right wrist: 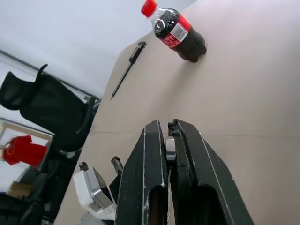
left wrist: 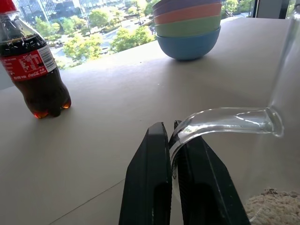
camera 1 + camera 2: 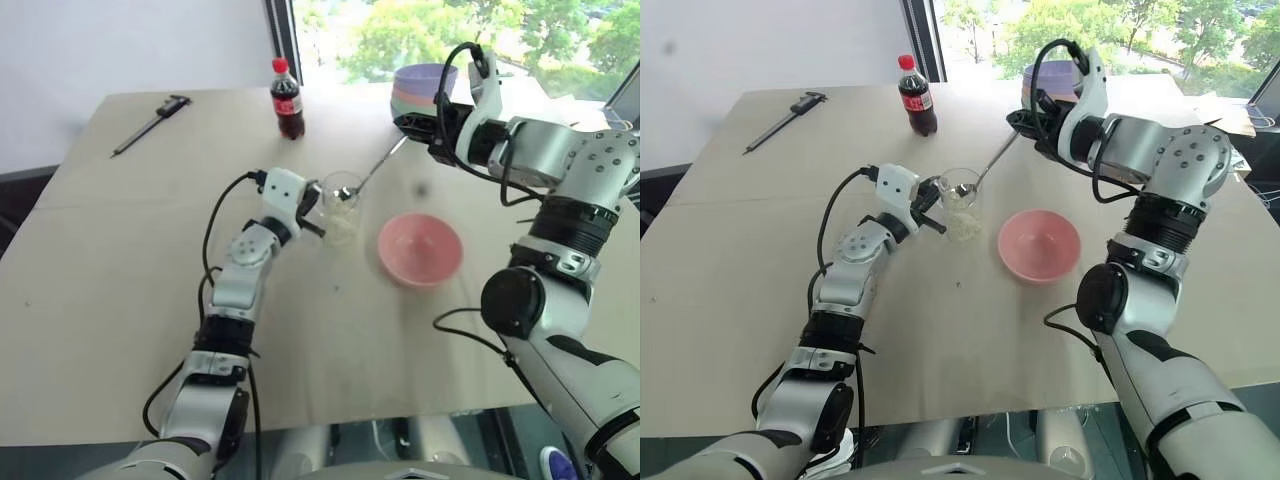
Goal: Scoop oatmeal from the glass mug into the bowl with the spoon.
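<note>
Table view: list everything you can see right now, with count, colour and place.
glass mug: one, clear, table centre, handle pinched by left tool
oatmeal: pale heap inside mug
spoon: one, silver, tip in mug, held by right tool
bowl: one, pink, right of mug
stacked bowls: purple, pink, green, blue, far right
cola bottle: one, red cap, far centre
caliper: one, dark, far left
table: one, beige
left tool: shut on mug handle
right tool: shut on spoon

The cola bottle (image 2: 35,70) bears a red label reading Coca-Cola.
</note>
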### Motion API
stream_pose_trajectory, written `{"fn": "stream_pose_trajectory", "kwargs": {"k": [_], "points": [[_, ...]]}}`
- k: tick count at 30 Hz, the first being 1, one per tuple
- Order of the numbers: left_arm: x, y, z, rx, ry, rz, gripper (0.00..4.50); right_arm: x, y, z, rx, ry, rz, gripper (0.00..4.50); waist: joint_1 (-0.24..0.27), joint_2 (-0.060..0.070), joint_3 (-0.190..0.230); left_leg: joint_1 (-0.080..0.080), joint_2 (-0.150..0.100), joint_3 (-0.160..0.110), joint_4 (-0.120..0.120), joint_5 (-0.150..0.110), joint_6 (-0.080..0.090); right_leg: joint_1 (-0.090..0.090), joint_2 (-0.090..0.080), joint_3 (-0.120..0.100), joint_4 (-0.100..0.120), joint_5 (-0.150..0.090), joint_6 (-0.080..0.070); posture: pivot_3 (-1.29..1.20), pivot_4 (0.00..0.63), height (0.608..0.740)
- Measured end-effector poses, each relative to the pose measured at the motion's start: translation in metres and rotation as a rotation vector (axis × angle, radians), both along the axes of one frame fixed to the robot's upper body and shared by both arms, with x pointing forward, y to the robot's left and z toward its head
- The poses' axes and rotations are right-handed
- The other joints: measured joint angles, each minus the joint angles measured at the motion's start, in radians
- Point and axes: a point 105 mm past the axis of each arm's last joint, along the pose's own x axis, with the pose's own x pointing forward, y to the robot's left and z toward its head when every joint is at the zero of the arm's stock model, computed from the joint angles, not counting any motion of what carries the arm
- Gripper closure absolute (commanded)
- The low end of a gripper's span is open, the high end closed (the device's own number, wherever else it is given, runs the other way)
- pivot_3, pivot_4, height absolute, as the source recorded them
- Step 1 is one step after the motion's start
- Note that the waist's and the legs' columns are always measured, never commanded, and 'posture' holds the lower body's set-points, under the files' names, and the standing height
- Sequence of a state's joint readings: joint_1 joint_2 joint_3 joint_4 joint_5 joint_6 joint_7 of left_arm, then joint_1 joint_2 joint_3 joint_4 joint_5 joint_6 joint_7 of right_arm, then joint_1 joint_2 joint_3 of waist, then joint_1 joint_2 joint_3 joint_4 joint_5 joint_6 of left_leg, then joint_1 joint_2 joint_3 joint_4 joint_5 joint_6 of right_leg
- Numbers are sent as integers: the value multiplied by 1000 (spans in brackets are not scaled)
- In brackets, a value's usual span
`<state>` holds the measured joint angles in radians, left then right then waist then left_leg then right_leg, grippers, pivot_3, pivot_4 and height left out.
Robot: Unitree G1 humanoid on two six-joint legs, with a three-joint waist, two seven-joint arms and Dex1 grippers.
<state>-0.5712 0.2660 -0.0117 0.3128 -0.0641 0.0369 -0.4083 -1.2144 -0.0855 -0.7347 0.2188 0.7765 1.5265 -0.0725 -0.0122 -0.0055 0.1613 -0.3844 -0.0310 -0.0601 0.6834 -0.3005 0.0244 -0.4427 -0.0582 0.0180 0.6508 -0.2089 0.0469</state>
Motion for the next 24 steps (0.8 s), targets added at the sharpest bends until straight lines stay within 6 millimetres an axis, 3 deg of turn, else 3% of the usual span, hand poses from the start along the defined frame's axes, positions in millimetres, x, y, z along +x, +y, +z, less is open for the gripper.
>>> {"fn": "stream_pose_trajectory", "kwargs": {"k": [10,24], "points": [[-1,0,-1,-1,-9,-4,4476,7,-11,-11,116,118,-64,4500,0,0,0,1,0,1,0,0,0,0,0,1,2,0,0,0,150,740],[-2,4,-5,-34,-3,15,4476,9,-20,-10,192,148,-89,4500,-1,0,0,1,0,1,0,0,1,0,1,1,2,0,0,0,150,740]]}}
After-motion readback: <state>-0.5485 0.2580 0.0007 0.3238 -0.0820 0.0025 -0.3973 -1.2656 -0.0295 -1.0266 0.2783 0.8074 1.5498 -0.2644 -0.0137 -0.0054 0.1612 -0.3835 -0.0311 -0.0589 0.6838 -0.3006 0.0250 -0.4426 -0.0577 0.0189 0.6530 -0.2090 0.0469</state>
